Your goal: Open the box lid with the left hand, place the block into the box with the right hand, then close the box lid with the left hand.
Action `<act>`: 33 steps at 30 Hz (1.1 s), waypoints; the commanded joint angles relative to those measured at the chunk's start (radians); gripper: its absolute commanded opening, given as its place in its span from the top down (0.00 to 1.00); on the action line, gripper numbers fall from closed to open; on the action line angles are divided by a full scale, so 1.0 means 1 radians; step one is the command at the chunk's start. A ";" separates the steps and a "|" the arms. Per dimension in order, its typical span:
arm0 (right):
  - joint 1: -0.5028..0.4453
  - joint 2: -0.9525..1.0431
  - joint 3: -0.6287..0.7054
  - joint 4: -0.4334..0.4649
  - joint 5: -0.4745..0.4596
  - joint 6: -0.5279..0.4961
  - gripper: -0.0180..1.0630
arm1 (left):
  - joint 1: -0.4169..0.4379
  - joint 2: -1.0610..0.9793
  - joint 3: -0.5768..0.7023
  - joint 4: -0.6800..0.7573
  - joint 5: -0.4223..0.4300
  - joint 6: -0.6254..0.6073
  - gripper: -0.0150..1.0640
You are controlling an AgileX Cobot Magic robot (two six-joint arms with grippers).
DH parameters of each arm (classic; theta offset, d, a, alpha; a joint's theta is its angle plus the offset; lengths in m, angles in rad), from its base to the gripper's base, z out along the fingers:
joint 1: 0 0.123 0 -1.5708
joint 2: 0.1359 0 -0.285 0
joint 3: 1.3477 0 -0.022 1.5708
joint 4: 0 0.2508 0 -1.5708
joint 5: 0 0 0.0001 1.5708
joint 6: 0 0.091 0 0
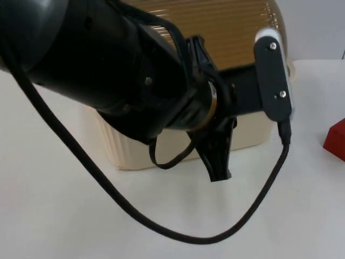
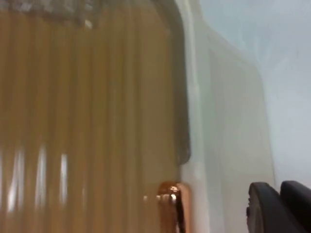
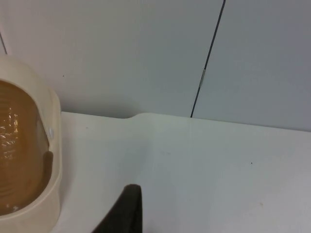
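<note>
Overhead, the left gripper (image 1: 218,162) hangs at the box's (image 1: 248,135) front, lid (image 1: 215,27) closed, finger spread unclear; block (image 1: 336,140) at table's (image 1: 64,216) right edge. Left wrist: lid's amber ribs (image 2: 87,121). Right wrist: box (image 3: 29,155) near the partition (image 3: 146,53); right gripper's (image 3: 127,208) opening unreadable.

Ribbed amber lid (image 2: 87,126), cream box (image 2: 228,121), copper latch (image 2: 171,204)
</note>
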 commanded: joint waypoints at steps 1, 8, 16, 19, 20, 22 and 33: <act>0.005 -0.001 -0.008 -0.005 -0.013 -0.001 0.01 | 0.002 0.000 -0.004 0.003 0.025 0.012 0.91; 0.005 -0.001 -0.008 -0.005 -0.013 -0.001 0.01 | 0.002 0.000 -0.006 0.003 0.100 0.055 0.99; 0.005 -0.001 -0.008 -0.005 -0.013 -0.001 0.01 | 0.002 0.000 -0.006 0.003 0.084 0.048 0.99; 0.005 -0.001 -0.008 -0.005 -0.013 -0.001 0.01 | 0.009 0.000 -0.008 0.003 0.082 0.048 0.99; 0.005 -0.001 -0.008 -0.005 -0.013 -0.001 0.01 | 0.013 0.005 -0.014 0.003 0.082 0.048 0.99; 0.005 -0.001 -0.008 -0.005 -0.013 0.006 0.01 | 0.020 0.010 -0.021 0.003 0.092 0.048 0.99; 0.005 -0.001 -0.008 -0.005 -0.013 0.008 0.01 | 0.026 0.037 -0.057 0.003 0.078 0.125 0.99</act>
